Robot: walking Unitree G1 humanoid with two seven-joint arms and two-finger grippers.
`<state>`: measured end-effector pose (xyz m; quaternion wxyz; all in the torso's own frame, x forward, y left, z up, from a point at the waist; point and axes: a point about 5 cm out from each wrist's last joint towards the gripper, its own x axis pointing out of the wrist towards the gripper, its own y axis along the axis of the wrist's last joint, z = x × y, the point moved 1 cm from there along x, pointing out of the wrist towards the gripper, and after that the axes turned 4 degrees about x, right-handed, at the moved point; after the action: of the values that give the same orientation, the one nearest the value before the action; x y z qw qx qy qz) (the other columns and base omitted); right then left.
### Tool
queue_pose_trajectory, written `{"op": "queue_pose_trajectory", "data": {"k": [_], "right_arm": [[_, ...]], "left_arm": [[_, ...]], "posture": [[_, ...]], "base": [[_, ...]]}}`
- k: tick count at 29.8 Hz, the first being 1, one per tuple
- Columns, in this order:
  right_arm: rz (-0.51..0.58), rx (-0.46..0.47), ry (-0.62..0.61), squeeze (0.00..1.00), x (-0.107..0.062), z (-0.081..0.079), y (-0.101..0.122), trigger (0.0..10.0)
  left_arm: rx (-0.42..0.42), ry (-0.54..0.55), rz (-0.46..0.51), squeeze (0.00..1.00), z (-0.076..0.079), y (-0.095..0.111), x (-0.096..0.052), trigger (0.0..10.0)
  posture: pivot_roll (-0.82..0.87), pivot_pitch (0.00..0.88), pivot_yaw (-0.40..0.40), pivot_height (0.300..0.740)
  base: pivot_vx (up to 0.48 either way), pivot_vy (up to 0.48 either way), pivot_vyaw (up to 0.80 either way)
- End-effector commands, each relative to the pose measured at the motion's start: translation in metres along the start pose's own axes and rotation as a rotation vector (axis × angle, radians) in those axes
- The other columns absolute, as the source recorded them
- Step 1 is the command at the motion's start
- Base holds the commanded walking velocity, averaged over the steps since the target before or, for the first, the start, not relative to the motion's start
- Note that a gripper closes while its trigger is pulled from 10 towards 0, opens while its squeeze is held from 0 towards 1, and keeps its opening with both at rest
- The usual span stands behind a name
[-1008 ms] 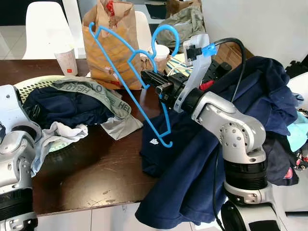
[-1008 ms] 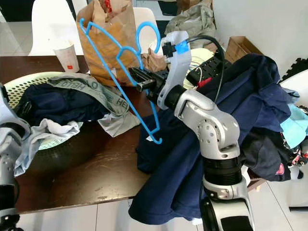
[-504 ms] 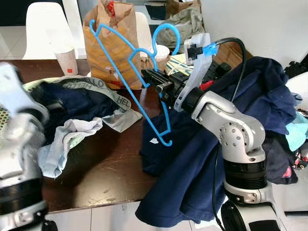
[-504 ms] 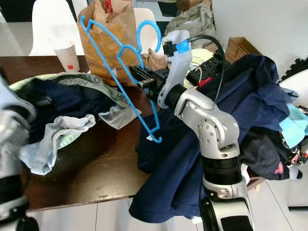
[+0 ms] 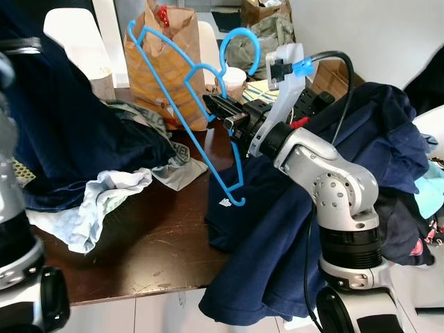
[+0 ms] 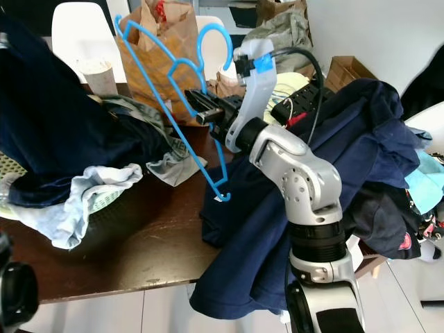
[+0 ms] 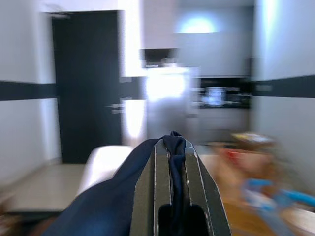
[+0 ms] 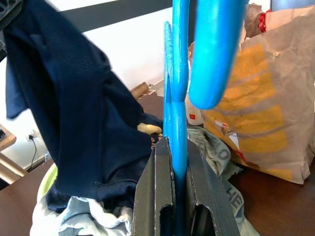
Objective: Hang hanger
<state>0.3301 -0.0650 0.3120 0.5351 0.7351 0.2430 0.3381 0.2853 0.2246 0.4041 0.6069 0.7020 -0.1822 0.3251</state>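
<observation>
We see a dark wooden tabletop point(image 5: 149, 243) heaped with clothes, a navy garment point(image 5: 277, 236) spilling over its right edge and a brown paper bag point(image 5: 163, 69) near its far edge. Our left gripper point(image 7: 171, 194) is clamped on a dark blue garment point(image 5: 62, 132) lifted over the tabletop's left side. Our right gripper point(image 8: 173, 196) pinches the blue hanger point(image 5: 201, 118), held tilted above the middle.

Bare table point(image 5: 149, 239) between clothing heaps point(image 5: 104, 156)
</observation>
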Motion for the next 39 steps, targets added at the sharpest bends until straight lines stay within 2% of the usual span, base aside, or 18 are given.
{"op": "queue_pose_trajectory", "data": {"k": [1,3,8,11,14,18,21,24,25,27,30,31,32,33,34,35,36,39], "right_arm": [[0.021,-0.011,0.003,0.0,0.001,0.0,0.005,10.0],[0.023,-0.013,-0.002,0.0,0.0,0.001,0.006,10.0],[0.028,-0.013,-0.005,0.0,-0.001,0.002,0.007,10.0],[0.029,-0.016,-0.008,0.0,-0.001,0.004,0.008,10.0],[0.024,-0.025,-0.005,0.0,-0.003,0.005,0.008,10.0],[0.022,-0.029,-0.002,0.0,-0.004,0.006,0.008,10.0],[0.023,-0.025,-0.006,0.0,-0.005,0.008,0.007,10.0],[0.023,-0.023,-0.006,0.0,-0.005,0.008,0.007,10.0],[0.023,-0.022,-0.005,0.0,-0.005,0.008,0.006,10.0],[0.023,-0.022,-0.005,0.0,-0.005,0.008,0.006,10.0],[0.025,-0.017,-0.002,0.0,-0.004,0.009,0.006,10.0],[0.025,-0.017,-0.002,0.0,-0.004,0.009,0.006,10.0],[0.025,-0.016,0.0,0.0,-0.004,0.009,0.007,10.0],[0.025,-0.016,0.0,0.0,-0.004,0.009,0.007,10.0],[0.026,-0.013,0.005,0.0,-0.003,0.01,0.007,10.0],[0.026,-0.013,0.005,0.0,-0.003,0.01,0.007,10.0],[0.024,-0.013,0.01,0.0,-0.002,0.01,0.007,10.0],[0.023,-0.011,0.016,0.0,-0.002,0.01,0.007,10.0]], "left_arm": [[-0.038,-0.07,0.023,0.0,0.015,0.007,-0.002,0.0],[-0.131,-0.156,-0.054,0.0,0.043,-0.009,-0.013,0.0],[-0.232,-0.264,-0.154,0.0,0.073,-0.028,-0.029,0.0],[-0.444,-0.413,-0.354,0.0,0.108,-0.057,-0.058,0.0],[-0.545,-0.569,-0.506,0.0,0.126,-0.074,-0.094,0.0],[-0.621,-0.678,-0.579,0.0,0.128,-0.074,-0.122,0.0],[-0.678,-0.823,-0.58,0.0,0.106,-0.062,-0.149,0.0],[-0.658,-0.819,-0.542,0.0,0.093,-0.057,-0.146,0.0],[-0.653,-0.761,-0.472,0.0,0.073,-0.048,-0.134,0.0],[-0.653,-0.761,-0.472,0.0,0.073,-0.048,-0.134,0.0],[-0.57,-0.465,-0.228,0.0,0.001,-0.016,-0.09,0.0],[-0.57,-0.465,-0.228,0.0,0.001,-0.016,-0.09,0.0],[-0.474,-0.306,-0.135,0.0,-0.035,0.001,-0.077,0.0],[-0.474,-0.306,-0.135,0.0,-0.035,0.001,-0.077,0.0],[-0.394,-0.162,-0.05,0.0,-0.067,0.019,-0.069,0.0],[-0.394,-0.162,-0.05,0.0,-0.067,0.019,-0.069,0.0],[-0.318,-0.049,0.009,0.0,-0.091,0.034,-0.067,0.0],[-0.288,0.046,0.042,0.0,-0.111,0.043,-0.072,0.0]], "posture": [[-0.03,0.112,-0.025,0.74],[-0.03,0.111,-0.023,0.74],[-0.03,0.114,-0.021,0.74],[-0.03,0.115,-0.021,0.74],[-0.03,0.118,-0.018,0.74],[-0.02,0.119,-0.016,0.74],[-0.02,0.121,-0.018,0.74],[-0.01,0.12,-0.023,0.74],[-0.01,0.121,-0.023,0.74],[-0.01,0.121,-0.023,0.74],[0.0,0.121,-0.032,0.74],[0.0,0.121,-0.032,0.74],[0.01,0.121,-0.041,0.74],[0.01,0.121,-0.041,0.74],[0.01,0.122,-0.046,0.74],[0.01,0.122,-0.046,0.74],[0.02,0.124,-0.05,0.74],[0.03,0.125,-0.052,0.74]], "base": [[0.0,0.0,0.0],[0.0,0.0,0.0],[0.0,0.0,0.0],[0.0,0.0,0.0],[0.0,0.0,0.0],[0.0,0.0,0.0],[0.0,0.0,0.0],[0.0,0.0,0.0],[0.0,0.0,0.0],[0.0,0.0,0.0],[0.0,0.0,0.0],[0.0,0.0,0.0],[0.0,0.0,0.0],[0.0,0.0,0.0],[0.0,0.0,0.0],[0.0,0.0,0.0],[0.0,0.0,0.0],[0.0,0.0,0.0]]}}
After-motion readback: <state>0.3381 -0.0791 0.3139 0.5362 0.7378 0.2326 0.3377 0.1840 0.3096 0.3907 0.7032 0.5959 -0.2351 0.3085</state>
